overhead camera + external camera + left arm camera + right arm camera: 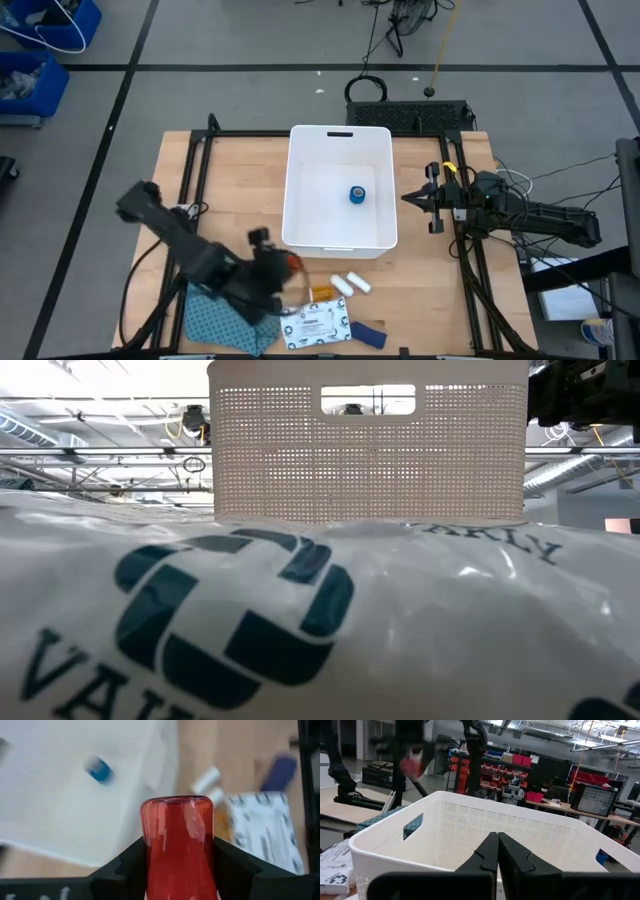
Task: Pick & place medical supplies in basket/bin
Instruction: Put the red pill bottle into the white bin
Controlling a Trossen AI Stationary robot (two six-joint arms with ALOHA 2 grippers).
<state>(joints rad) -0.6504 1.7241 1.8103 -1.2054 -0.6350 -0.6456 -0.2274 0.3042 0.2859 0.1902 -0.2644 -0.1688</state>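
Gripping glossy red-capped bottle (178,845), left gripper (178,870), perforated white tub (340,235)

You have plenty of open room inside the large white rectangular plastic tub (340,140); only the small blue tape roll (357,195) sits there, right of its centre. Below the tub's near rim, two white cylinders (351,285), an orange pill bottle (322,293) and a white printed flat packet (316,325) crowd the wood. The shut right gripper (404,198) waits just beside the tub's right wall.
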